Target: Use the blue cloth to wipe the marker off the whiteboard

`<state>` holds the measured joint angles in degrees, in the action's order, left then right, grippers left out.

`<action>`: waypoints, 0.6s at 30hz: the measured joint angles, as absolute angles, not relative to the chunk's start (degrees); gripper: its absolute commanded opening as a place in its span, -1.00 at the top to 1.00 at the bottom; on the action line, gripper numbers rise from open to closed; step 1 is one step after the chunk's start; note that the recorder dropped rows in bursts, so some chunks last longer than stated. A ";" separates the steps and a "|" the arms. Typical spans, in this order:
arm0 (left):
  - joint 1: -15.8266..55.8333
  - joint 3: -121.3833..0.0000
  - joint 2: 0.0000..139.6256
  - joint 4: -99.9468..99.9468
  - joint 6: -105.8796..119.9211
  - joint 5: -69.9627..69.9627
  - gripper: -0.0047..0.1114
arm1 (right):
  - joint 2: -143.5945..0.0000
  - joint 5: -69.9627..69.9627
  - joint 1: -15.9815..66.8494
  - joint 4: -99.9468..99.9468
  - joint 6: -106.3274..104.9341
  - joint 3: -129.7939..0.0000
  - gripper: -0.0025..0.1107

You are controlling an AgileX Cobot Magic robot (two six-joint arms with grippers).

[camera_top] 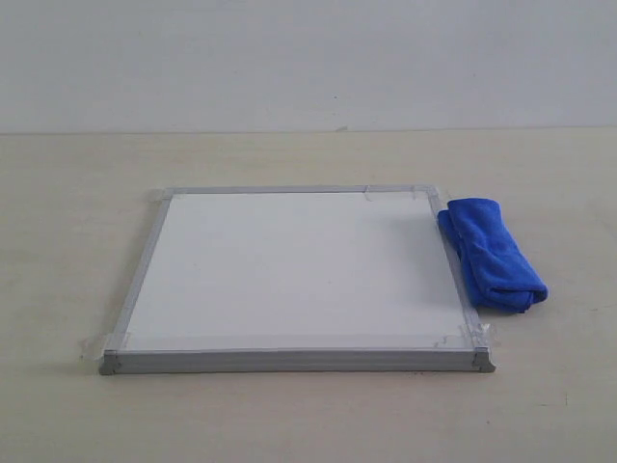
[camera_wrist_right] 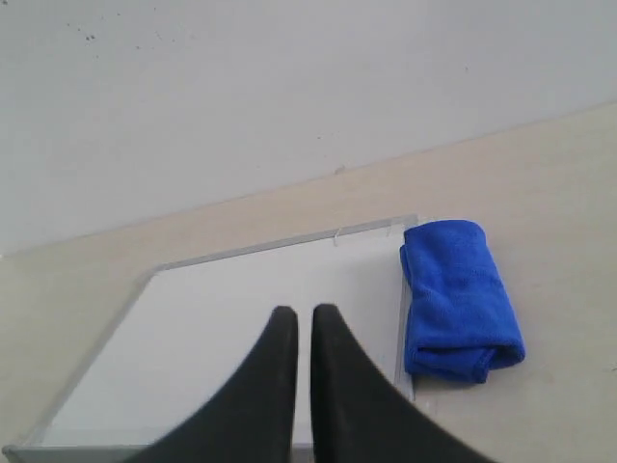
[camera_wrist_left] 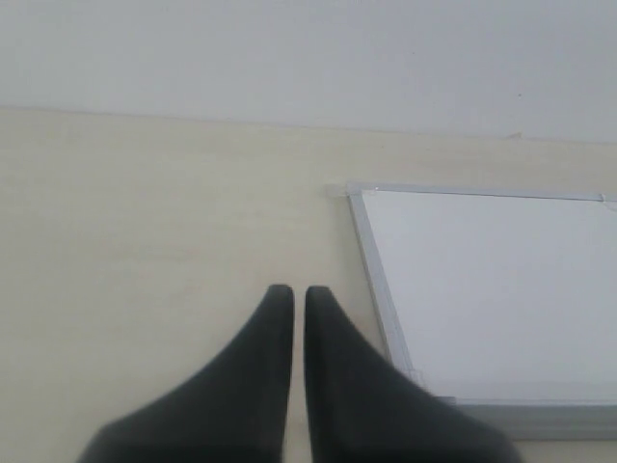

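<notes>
Looking down my left wrist camera, I see the left gripper [camera_wrist_left: 292, 291] with its two dark tapered fingers [camera_wrist_left: 255, 376] drawn together to a thin slit, and nothing is held between them. Pale table lies under it, and one aluminium edge of the board runs close alongside. The right gripper [camera_wrist_right: 299, 311] reads the same on its own camera: the fingers are all but touching and hold nothing. The white face of the board spreads beyond its tips. How high either gripper sits, I cannot tell.

On the exterior camera neither arm is in frame. Nearest me, at 6 o'clock, is a bare strip of the cream matte tabletop [camera_top: 289, 415]. Next comes the square flat whiteboard with its thin silver aluminium frame [camera_top: 294, 270], lying flat at the centre of the scene with clear tape over its corners. Its face shows plain white from edge to edge on all three cameras.

At roughly 2 to 3 o'clock from the board's centre lies the bright royal-blue microfibre cloth [camera_top: 492, 256], folded into a soft roll. It rests on the table against the outside of the right-hand frame, by the far right corner, angled slightly away toward its near end.

Farthest off, at 12 o'clock, the tabletop meets a plain pale grey wall [camera_top: 308, 58].
</notes>
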<state>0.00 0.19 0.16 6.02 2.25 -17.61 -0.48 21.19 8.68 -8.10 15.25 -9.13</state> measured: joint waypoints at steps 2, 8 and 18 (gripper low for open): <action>0.00 0.19 0.16 6.02 2.25 -17.61 0.84 | -0.34 17.95 9.12 -8.10 15.25 -6.82 0.93; 0.00 0.19 0.16 6.02 2.25 -17.61 0.84 | -0.34 7.26 10.81 -7.27 10.35 -0.39 0.93; 0.00 0.19 0.16 6.02 2.25 -17.61 0.84 | -0.31 16.87 10.81 -4.87 1.69 -0.26 0.93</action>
<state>0.00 0.19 0.16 6.02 2.25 -17.61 -0.31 16.87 10.81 -4.87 1.69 -0.26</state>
